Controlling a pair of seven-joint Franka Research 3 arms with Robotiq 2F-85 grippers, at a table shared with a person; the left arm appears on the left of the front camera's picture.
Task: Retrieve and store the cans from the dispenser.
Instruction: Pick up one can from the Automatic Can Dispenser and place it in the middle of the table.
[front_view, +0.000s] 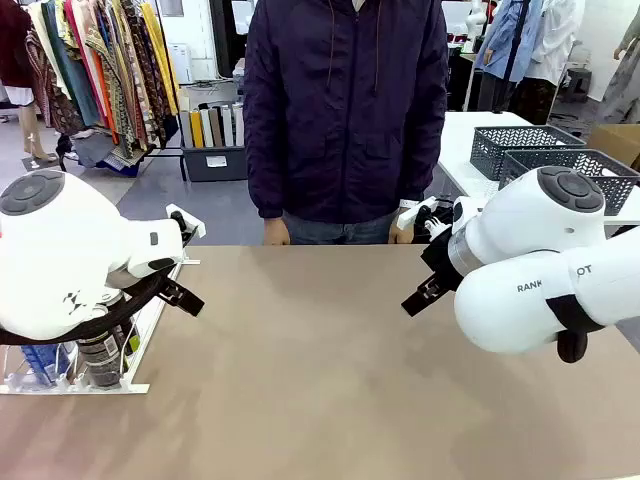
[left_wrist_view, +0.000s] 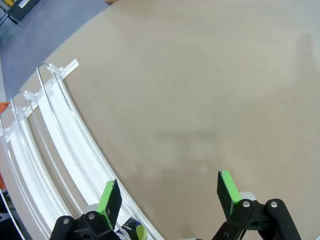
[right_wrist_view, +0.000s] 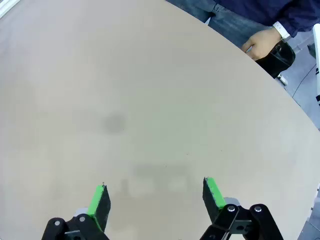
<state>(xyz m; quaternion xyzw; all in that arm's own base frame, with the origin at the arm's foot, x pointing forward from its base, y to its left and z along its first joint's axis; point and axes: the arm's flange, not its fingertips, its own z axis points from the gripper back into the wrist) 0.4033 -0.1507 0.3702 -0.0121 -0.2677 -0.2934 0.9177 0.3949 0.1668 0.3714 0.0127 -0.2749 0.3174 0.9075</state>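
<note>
The white-and-clear dispenser (front_view: 90, 388) lay flat at the left, far lanes bare. A dark can (front_view: 101, 362) and a blue can (front_view: 40, 362) stood upright at its near end.

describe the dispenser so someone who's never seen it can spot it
Start at the tan table and look along its left edge, under the robot's left arm. The dispenser lies there: a low white and clear rack of parallel rail lanes with cans at its near end. The dark mesh baskets on the far white table are deep and boxy.
</note>
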